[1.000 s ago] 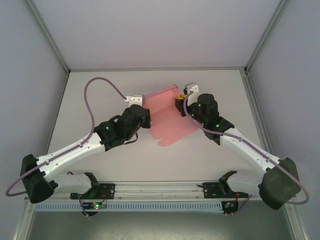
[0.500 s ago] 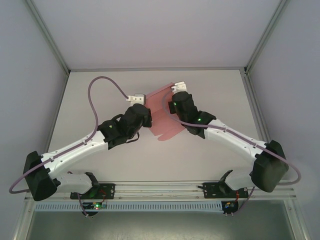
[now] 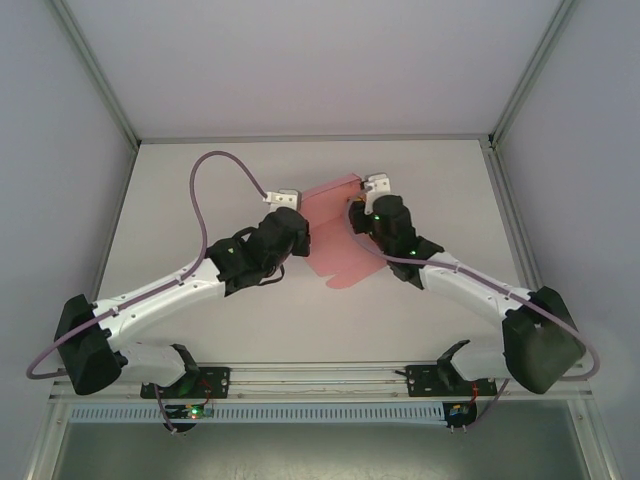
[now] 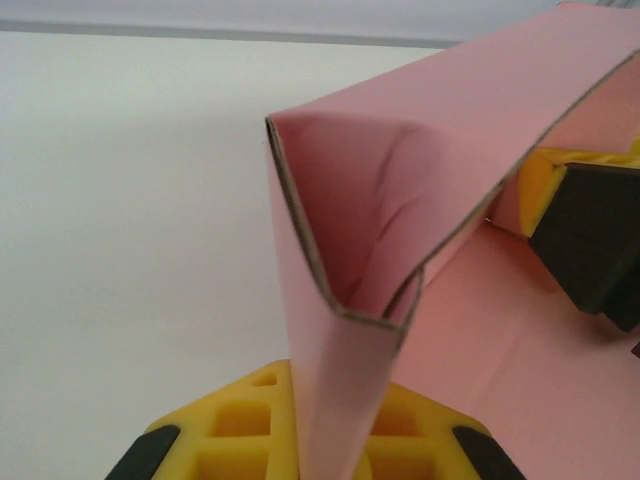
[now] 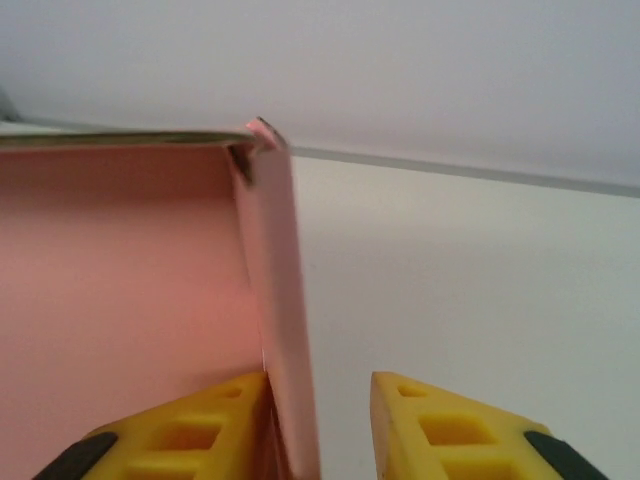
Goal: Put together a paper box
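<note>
Nearest you in the overhead view, the paper box (image 3: 338, 268) is a pink card sheet held up over the table (image 3: 200, 180), midway between the two arms. Its rounded near end hangs free and its long axis runs roughly away from you. Halfway up that axis the left gripper (image 4: 330, 425) meets the sheet's left edge. Its wrist camera shows the jaws closed on a flap (image 4: 335, 340) that rises from between the yellow pads and curls over into a loose, half-formed wall. Further off, the right gripper (image 5: 320, 425) sits at the far right edge of the card, so it is the nearer of the two to the far corner. In its own camera the jaws stand narrowly apart. An upright side wall (image 5: 280, 300) stands in the gap against one pad, with clear space to the other, so you have no clamp there yet. The coming move turns on that wall: it lies straight ahead between the right fingers, edge-on. The overhead view hides both pinch points under the wrists. Only the left wrist camera shows how slack and creased the raised card is.
</note>
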Available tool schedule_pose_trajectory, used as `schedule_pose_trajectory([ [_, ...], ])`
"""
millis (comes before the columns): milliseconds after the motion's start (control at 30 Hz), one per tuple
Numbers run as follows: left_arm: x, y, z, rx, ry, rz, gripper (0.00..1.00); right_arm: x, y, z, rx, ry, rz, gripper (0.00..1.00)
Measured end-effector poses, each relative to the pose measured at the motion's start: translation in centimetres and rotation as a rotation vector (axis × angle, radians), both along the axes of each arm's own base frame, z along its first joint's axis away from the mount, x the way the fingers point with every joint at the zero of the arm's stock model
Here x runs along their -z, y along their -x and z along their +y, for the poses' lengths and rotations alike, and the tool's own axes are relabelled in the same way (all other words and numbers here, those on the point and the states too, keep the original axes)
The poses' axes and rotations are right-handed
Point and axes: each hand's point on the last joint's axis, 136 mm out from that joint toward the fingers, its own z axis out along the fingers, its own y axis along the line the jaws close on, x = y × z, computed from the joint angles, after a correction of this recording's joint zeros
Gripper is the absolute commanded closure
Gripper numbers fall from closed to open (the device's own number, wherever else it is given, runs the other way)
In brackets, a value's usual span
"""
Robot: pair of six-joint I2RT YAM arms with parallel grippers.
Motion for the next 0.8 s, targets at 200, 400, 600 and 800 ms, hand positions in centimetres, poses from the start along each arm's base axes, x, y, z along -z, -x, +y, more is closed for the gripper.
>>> schedule_pose_trajectory([
  [200,-0.8,0.1,0.7,-0.008,-0.007,-0.023,1.0,-3.8,2.2,0.6,-0.141,-0.129,-0.077,0.45],
  [400,-0.1,-0.1,1.6,-0.033,-0.035,-0.02,1.0,-9.0,5.5,0.9,-0.254,-0.214,-0.173,0.2],
  [600,0.7,-0.1,2.1,0.011,-0.122,-0.03,1.0,-10.4,7.5,-0.3,-0.231,-0.194,-0.193,0.02],
  [800,4.8,-2.0,4.4,0.191,-0.263,0.093,1.0,-9.8,7.1,-5.3,-0.012,-0.204,-0.092,0.02],
])
